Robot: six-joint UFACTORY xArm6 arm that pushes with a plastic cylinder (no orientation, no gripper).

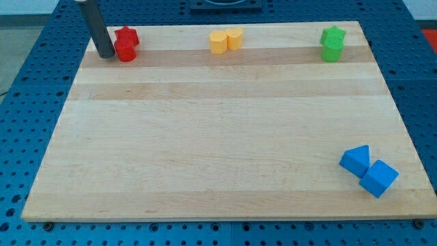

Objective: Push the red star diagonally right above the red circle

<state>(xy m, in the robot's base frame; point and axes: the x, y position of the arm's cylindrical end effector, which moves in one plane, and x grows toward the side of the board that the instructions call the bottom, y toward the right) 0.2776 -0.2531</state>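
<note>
Two red blocks are jammed together at the view's top left: the red star (127,35) sits just above the red circle (125,50), touching it, both close to the board's top edge. Your tip (106,55) is planted right beside the circle on its left side, touching or almost touching it. No hand on this rig, by the way; it's a bare rod, so there's nothing to open or close.

From where you are, pushing right would shove the circle, not the star. I'd say swing around so you catch only the star on its left face, then nudge it right a little so it ends up up-and-right of the circle. Keep it short; the star is already near the top edge and could get pushed off.

Surface is a pale wooden board (218,137) on a blue perforated table (27,89). Well clear of you: a yellow pair (225,40) at top middle, a green pair (332,43) at top right, and two blue blocks (369,171) at bottom right.
</note>
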